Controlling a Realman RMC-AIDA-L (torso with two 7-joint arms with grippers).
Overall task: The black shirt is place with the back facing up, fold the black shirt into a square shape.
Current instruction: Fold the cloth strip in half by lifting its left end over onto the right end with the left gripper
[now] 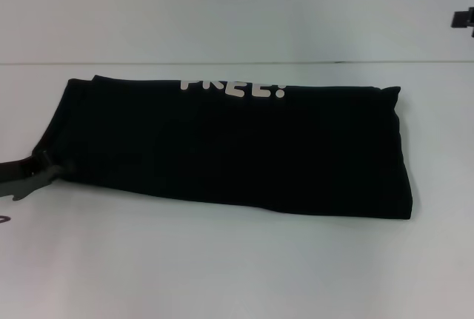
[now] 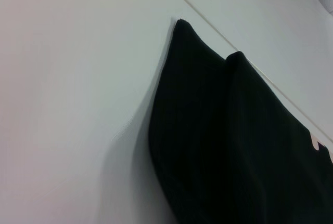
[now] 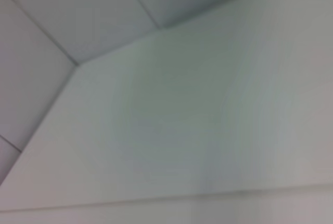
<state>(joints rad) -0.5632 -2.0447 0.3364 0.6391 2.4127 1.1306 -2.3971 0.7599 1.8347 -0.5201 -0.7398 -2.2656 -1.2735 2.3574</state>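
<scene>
Left gripper (image 1: 33,173) sits low at the near-left corner of the black shirt (image 1: 237,149), fingertips touching the cloth edge. Looks like it's pinching that corner, but whether the fingers are closed or just resting there, I can't tell.

Shirt lies across the middle of the white table (image 1: 222,267), already folded into a long band running left to right. White lettering (image 1: 233,86) shows along its far edge, partly tucked under. The far-left corner looks lifted in the left wrist view, so the layers there aren't flat.

Risks:
- If the left end gets pulled over to the right with only the top layer grabbed, the stack splits and the fold skews.
- Loose left corners could bunch and leave no clean square.

Right gripper (image 1: 465,19) is in motion at the far right, well clear of the shirt; can't tell its fingers.
</scene>
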